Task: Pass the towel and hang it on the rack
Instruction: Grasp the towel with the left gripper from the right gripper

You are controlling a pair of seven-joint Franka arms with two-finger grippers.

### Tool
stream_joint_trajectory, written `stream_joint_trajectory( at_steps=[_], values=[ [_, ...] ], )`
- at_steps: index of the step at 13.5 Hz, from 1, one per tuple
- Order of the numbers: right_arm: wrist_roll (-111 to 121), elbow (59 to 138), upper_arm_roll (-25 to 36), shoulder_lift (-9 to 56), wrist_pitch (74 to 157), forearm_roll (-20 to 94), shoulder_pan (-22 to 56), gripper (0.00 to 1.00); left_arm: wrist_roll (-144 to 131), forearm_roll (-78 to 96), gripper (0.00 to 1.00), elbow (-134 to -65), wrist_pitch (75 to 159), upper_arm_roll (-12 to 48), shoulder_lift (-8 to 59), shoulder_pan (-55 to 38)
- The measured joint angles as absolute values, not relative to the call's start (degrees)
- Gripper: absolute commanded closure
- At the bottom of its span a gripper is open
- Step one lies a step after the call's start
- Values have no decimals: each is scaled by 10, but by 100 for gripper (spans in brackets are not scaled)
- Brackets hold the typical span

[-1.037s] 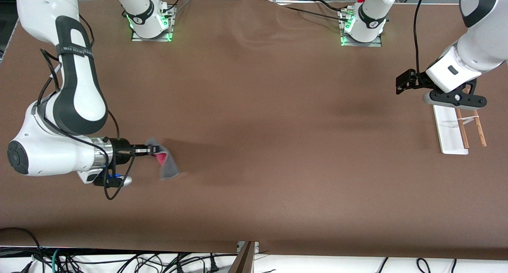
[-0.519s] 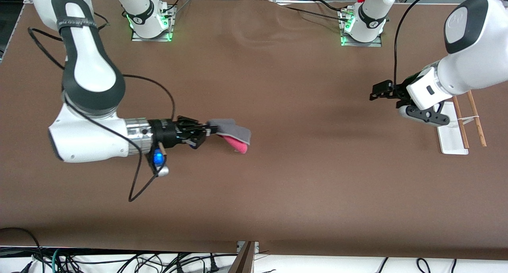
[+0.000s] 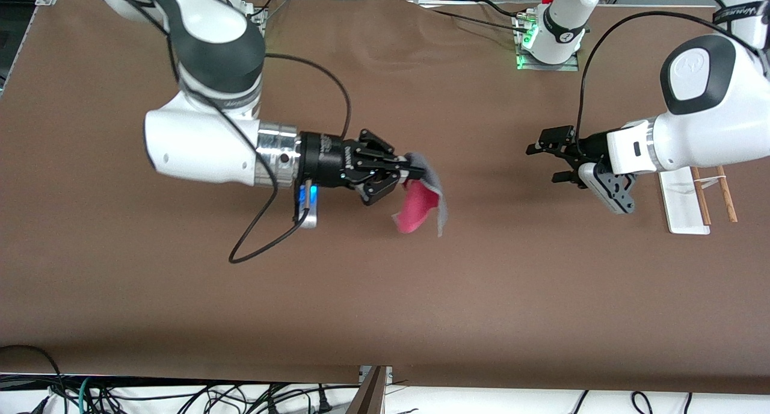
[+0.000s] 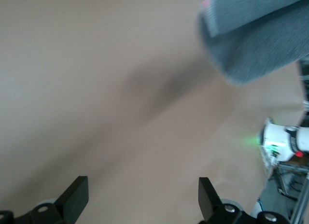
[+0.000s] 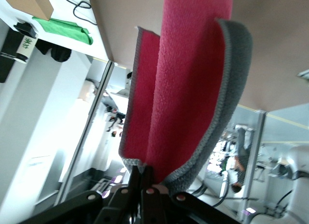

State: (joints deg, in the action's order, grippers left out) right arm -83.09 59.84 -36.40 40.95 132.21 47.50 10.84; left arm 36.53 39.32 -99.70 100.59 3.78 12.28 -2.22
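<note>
Towel over brown table, airborne

Even bright light, soft shadows, blurred left wrist view

The front view looks down from a high place across the table and faces both robot bases. The left wrist view looks along its own open fingers at the table surface, and it shares the towel with the front view. The right wrist view is very close to the towel.
</note>
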Motion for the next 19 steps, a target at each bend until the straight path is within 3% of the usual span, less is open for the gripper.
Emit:
stream_joint_trajectory(
  at_steps=[6,13,19],
  values=[
    [-877,599,-365,410,1438,473,171,100,631,579,0,-991,1008,34,155,-4],
    [-877,599,-363,410,1459,457,182,100,784,753,0,-908,1005,40,281,13],
    [-877,599,-363,410,1471,450,189,100,801,791,0,-904,997,77,302,-7]
  ],
)
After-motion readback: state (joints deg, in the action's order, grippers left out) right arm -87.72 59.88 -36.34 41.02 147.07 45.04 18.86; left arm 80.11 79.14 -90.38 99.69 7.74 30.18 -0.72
